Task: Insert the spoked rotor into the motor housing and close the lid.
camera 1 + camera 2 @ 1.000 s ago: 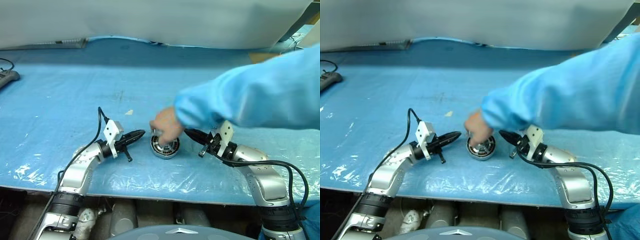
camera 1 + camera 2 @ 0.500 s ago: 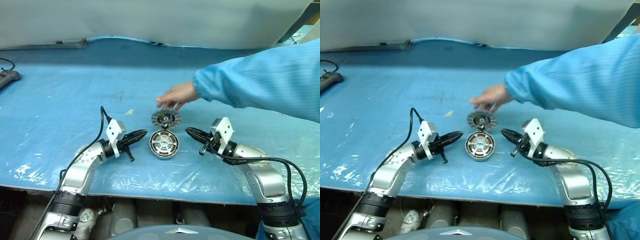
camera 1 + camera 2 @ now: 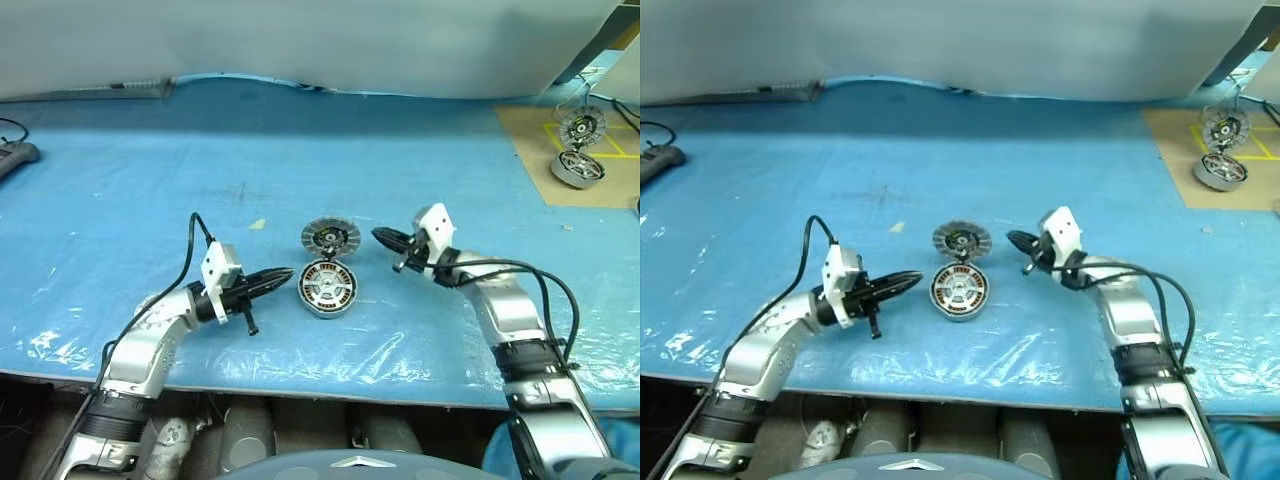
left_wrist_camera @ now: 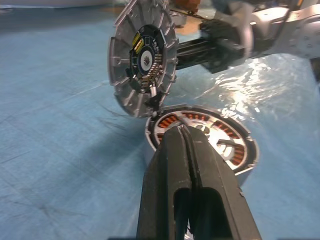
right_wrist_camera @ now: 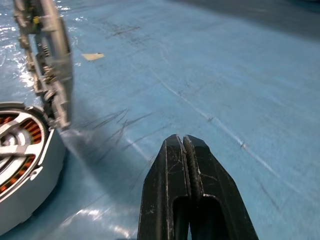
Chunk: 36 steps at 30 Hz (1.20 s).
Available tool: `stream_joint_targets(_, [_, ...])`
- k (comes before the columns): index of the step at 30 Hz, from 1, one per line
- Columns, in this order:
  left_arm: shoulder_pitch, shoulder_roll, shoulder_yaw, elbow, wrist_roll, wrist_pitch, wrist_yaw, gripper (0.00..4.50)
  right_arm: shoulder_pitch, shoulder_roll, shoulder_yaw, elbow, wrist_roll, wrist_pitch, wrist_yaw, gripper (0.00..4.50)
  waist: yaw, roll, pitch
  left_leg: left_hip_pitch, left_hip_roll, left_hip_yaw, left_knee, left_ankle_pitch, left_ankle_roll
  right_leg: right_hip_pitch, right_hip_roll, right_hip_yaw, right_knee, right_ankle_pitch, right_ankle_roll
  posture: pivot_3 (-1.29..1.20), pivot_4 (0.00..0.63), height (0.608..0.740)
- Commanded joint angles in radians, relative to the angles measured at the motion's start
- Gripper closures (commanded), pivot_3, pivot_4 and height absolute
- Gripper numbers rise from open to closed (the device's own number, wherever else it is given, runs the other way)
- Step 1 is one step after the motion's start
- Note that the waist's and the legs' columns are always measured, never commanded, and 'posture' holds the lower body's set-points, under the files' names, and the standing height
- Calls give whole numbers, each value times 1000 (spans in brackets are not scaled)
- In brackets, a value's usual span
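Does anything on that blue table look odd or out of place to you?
Not much. The lid stands open, tilted up behind the housing, with spokes already showing inside the housing. A scrap lies on the blue sheet, and a second open motor sits far right.

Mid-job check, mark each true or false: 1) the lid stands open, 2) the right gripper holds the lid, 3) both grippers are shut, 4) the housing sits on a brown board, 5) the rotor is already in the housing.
1) True: the lid stands raised behind the motor housing.
2) False: the right gripper is beside the lid, holding nothing.
3) True: the left gripper is shut too.
4) False: it rests on the blue sheet.
5) True: the spoked rotor sits inside the windings.
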Motion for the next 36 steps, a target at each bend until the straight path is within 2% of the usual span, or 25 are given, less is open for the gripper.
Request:
stream_joint_targets(1, [10, 22, -18, -52, -24, 8, -53, 4457, -155, 36, 18, 200, -13, -97, 56, 4500, -3, 0, 0, 0, 0, 0, 1, 0, 0, 0, 0, 0, 1, 0, 0, 0, 150, 740])
stream_joint_targets(5, [8, 29, -59, -44, 6, -4, -85, 4457, -347, 88, 21, 460, -12, -155, 150, 4500, -2, 0, 0, -1, 1, 0, 3, 0, 0, 0, 0, 0, 2, 0, -1, 0, 150, 740])
stream_joint_targets(8, [-2, 24, -100, -1, 65, -54, -96, 4457, -489, 132, -12, 610, 33, -113, 250, 4500, -2, 1, 0, -3, 2, 0, 3, 2, 3, -1, 0, -2, 2, 0, -1, 0, 150, 740])
stream_joint_targets(12, [-14, 8, -131, 42, 96, -78, -99, 4457, -582, 147, -6, 687, 48, -46, 431, 4500, 7, 1, 0, -7, 3, 0, 8, 2, 4, -6, 0, -4, 12, -2, -5, 0, 150, 740])
stream_joint_targets(16, [-28, -15, -151, 98, 115, -109, -110, 4457, -609, 136, 31, 700, 23, 11, 578, 4500, 7, 1, 0, -8, 5, -1, 10, 1, 5, -7, 0, -6, 15, -3, -6, 0, 150, 740])
stream_joint_targets(24, [-58, -59, -148, 244, 145, -220, -129, 4457, -567, 84, 101, 600, -2, 102, 765, 4500, 5, 1, 0, -8, 6, 0, 13, 2, 7, -7, 0, -6, 17, -3, -7, 0, 150, 740])
stream_joint_targets(36, [-71, -56, -113, 348, 143, -311, -151, 4457, -372, 3, 189, 164, 57, 236, 800, 4500, 10, 1, 0, -7, 6, 0, 12, 2, 7, -6, 0, -5, 17, -3, -7, 0, 150, 740])
